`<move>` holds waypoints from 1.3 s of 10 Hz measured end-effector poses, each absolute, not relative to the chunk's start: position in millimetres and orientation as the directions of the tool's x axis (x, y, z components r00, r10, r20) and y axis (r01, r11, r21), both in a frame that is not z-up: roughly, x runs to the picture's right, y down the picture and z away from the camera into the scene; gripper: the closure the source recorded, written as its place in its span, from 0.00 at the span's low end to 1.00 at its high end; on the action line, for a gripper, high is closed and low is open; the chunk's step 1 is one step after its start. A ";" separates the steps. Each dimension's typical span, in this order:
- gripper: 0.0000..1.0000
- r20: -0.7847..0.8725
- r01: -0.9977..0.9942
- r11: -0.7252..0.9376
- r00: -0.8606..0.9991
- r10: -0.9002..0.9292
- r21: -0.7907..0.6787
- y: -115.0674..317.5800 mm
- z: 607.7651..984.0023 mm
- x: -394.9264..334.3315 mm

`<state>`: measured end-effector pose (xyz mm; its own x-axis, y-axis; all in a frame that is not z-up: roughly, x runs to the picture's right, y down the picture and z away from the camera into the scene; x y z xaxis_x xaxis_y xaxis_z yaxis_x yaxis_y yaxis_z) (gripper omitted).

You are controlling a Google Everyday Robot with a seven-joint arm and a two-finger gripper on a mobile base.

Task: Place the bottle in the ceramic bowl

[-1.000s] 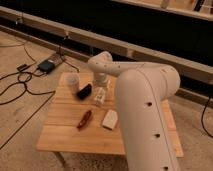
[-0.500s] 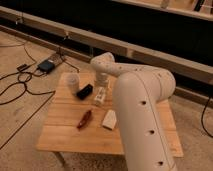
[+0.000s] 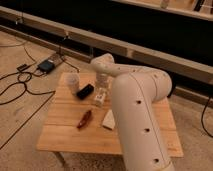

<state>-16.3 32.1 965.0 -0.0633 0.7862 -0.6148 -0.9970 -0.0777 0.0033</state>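
My gripper point(image 3: 100, 95) hangs from the pale arm point(image 3: 135, 100) and reaches down to the wooden table point(image 3: 65, 135), just right of the dark box-shaped object point(image 3: 85, 91). The box-shaped object looks dark and glossy and sits left of centre on the table. A small cream-white shape at the gripper's tip point(image 3: 100, 98) may be the bottle; I cannot separate it from the gripper. The gripper's tip is beside the box-shaped object, not over it.
A pale cup point(image 3: 73, 81) stands behind and left of the dark box-shaped object. A red-brown elongated item point(image 3: 84, 119) lies nearer the front. A flat white block point(image 3: 108, 119) lies right of it. Cables and a power brick point(image 3: 46, 65) are on the floor to the left.
The gripper stays at about the same spot beside the dark box-shaped object. The arm's big link has shifted slightly. Nothing on the table has visibly moved.
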 end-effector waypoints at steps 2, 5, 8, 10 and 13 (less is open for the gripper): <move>0.65 -0.624 -0.996 -0.090 -0.060 0.779 -0.015 32.6 962.4 -18.6; 0.97 -0.601 -0.991 -0.123 -0.065 0.797 -0.057 14.0 944.4 -19.9; 1.00 -0.529 -0.986 -0.151 -0.087 0.844 -0.078 -14.0 910.3 -3.9; 1.00 -0.481 -0.983 -0.169 -0.118 0.869 -0.065 -22.7 889.2 15.8; 1.00 -0.421 -0.977 -0.212 -0.182 0.889 -0.025 -23.7 865.9 51.0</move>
